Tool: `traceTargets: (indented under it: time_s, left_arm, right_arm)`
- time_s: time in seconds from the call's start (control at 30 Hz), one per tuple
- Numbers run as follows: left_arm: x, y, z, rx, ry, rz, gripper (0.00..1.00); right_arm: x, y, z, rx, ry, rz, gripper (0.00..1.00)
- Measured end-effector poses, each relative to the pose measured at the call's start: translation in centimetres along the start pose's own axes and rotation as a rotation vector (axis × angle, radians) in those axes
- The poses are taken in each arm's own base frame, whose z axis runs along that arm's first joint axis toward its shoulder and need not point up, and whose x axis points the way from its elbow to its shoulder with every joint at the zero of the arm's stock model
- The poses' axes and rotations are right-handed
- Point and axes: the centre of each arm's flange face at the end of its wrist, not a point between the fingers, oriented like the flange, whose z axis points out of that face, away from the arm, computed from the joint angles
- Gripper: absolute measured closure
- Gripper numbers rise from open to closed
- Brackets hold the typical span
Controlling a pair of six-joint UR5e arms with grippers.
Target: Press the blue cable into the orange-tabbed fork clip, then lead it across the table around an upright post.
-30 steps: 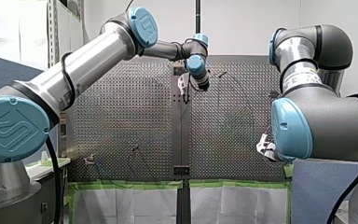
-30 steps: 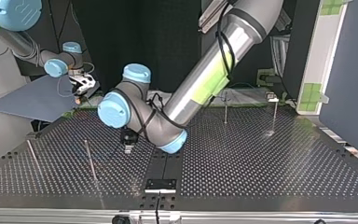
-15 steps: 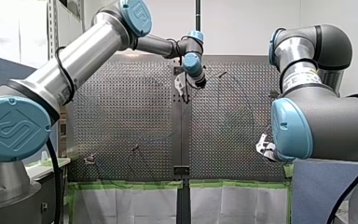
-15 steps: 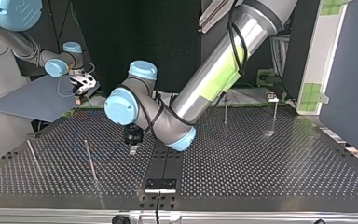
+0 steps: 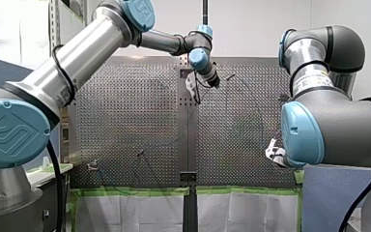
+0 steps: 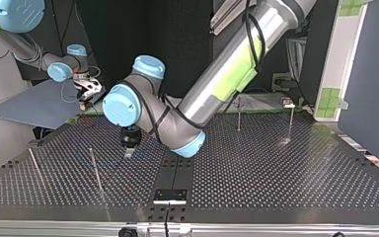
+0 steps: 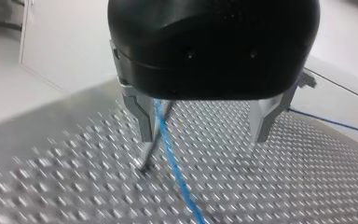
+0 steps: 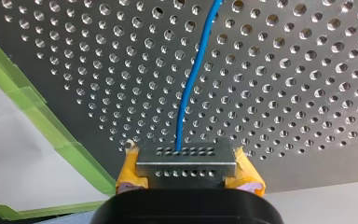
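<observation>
The blue cable (image 7: 172, 154) runs between the metal fingers of my left gripper (image 7: 204, 133), close to one finger. That gripper is open and hangs low over the perforated table (image 6: 256, 163). A thin upright post (image 7: 150, 148) stands just beyond the same finger. In the top view my left gripper (image 6: 128, 149) is a little right of a post (image 6: 94, 168). My right gripper (image 8: 189, 179) has yellow pads and is shut on a small perforated metal block (image 8: 185, 163) at the end of the blue cable (image 8: 191, 79). It stays at the table's edge (image 6: 86, 91). No orange tab shows.
More upright posts stand at the top view's left (image 6: 34, 165) and at its far right (image 6: 238, 113) (image 6: 290, 121). A small clip (image 5: 92, 166) sits near the front view's lower left. Green tape (image 5: 135, 191) lines the table's near edge. A black plate (image 6: 170, 195) lies mid-table.
My left wrist has swung and its gripper has shifted a little toward the top view's left, nearer the post. My right arm has not moved.
</observation>
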Motion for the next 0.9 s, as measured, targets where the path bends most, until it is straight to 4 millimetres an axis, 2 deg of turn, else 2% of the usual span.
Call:
traceTargets:
  time_s: [0.17,0.33,0.9]
  left_arm:
    - [-1.8,-1.5,-1.7,0.024,-0.021,0.023,0.0]
    - [-1.9,-2.6,-2.8,0.061,0.004,0.073,0.0]
    - [-1.4,-4.2,-3.2,0.117,-0.006,0.223,0.0]
  right_arm:
    - [0.0,0.0,0.0,-0.001,0.0,0.0,1.0]
    - [0.0,0.1,0.0,-0.004,0.001,0.001,1.0]
    - [0.1,0.3,0.0,-0.007,0.003,0.001,1.0]
